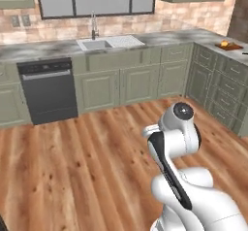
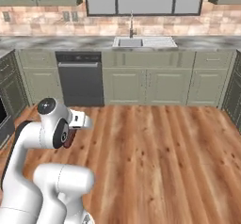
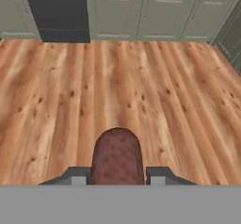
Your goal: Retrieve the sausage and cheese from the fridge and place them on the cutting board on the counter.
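- gripper [image 3: 117, 173]: nearest item. you have its two dark tips closed narrowly on either side of the sausage [image 3: 117, 155], which stands between them, rounded end pointing away over the floor. in the right base view a dark red bit shows beside the hand.
- risk, as a judgement: you carry it high over bare floor; a jolt while the base drives or the arm swings could let the round, smooth piece slip out and roll off.
- wooden floor [image 1: 72, 152]: warm plank boards.
- dishwasher [image 2: 80, 77]: dark front, set among pale green cabinets.
- sink [image 1: 99, 44]: with tap, under a window, in the marbled counter [image 1: 43, 50].
- cutting board [image 1: 229, 46]: far right on the counter's side run; something yellow-orange lies on it, likely the cheese [image 1: 224, 43], too small to be sure.
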